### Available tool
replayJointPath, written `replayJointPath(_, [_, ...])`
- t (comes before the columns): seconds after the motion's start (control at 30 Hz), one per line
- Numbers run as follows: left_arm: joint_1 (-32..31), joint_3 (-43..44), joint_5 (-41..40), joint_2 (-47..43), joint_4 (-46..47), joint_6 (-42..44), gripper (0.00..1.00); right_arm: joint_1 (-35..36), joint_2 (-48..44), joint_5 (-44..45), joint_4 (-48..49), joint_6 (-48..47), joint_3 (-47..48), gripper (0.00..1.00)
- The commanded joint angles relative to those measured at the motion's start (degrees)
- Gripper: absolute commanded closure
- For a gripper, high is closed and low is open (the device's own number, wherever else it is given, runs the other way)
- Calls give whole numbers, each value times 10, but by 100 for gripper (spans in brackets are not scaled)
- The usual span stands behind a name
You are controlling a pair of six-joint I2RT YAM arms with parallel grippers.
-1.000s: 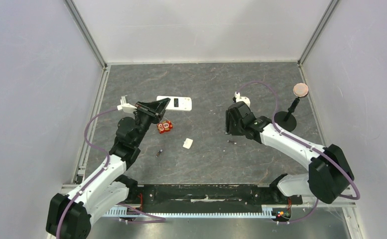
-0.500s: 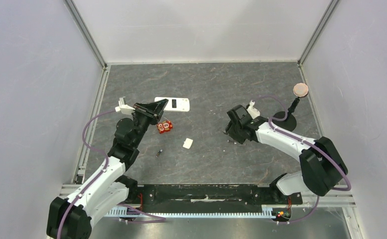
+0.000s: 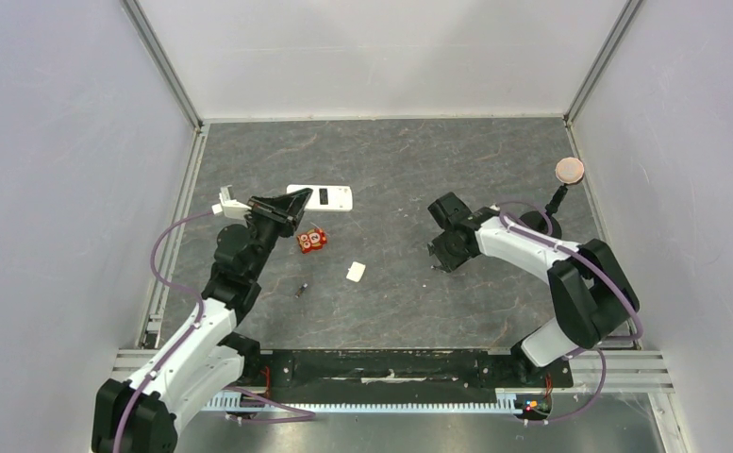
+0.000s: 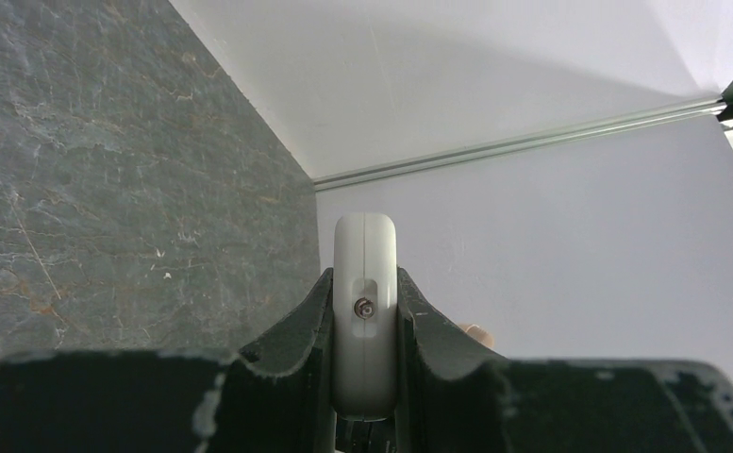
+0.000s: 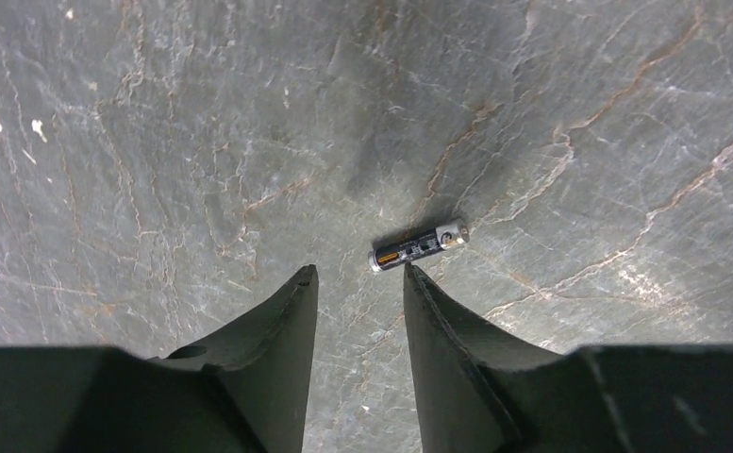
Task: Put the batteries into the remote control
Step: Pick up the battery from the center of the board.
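Observation:
The remote control is white, with its plain back and dark slot up. My left gripper is shut on its left end and holds it at the left middle of the floor. In the left wrist view the remote stands edge-on between my fingers. My right gripper is open and points down at the floor right of centre. In the right wrist view a small black battery lies just beyond my open gripper, touching or almost touching the right fingertip. A second battery lies near the left arm.
A small white square cover piece lies at mid-floor. A small red item sits just below the remote. A black stand with a round pink disc is at the right, behind the right arm. Walls enclose three sides.
My right wrist has turned and the gripper has settled low over the battery. My left gripper has drawn the remote slightly to the left.

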Motion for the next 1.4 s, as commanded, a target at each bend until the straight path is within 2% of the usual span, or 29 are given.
replayJointPath(0.0, [9, 12, 7, 4, 19, 29, 98, -6, 7, -4, -29, 61, 20, 61])
replayJointPath(0.27, [26, 11, 26, 26, 53, 26, 98, -12, 43, -24, -46, 77, 19, 60])
replayJointPath(0.57, [52, -4, 43, 43, 102, 3, 98, -33, 45, 13, -45, 97, 10, 61])
replayJointPath(0.73, [58, 3, 47, 53, 102, 6, 98, -37, 69, -4, -55, 86, 20, 70])
replayJointPath(1.07, [60, 10, 51, 62, 98, 11, 98, -36, 88, -8, -46, 38, 29, 100])
replayJointPath(1.23, [60, 6, 67, 71, 103, -17, 98, -9, 52, 62, -52, -14, 75, 100])
replayJointPath(1.37, [60, -16, 93, 86, 170, -57, 98, 22, 4, 103, -34, -68, 126, 100])
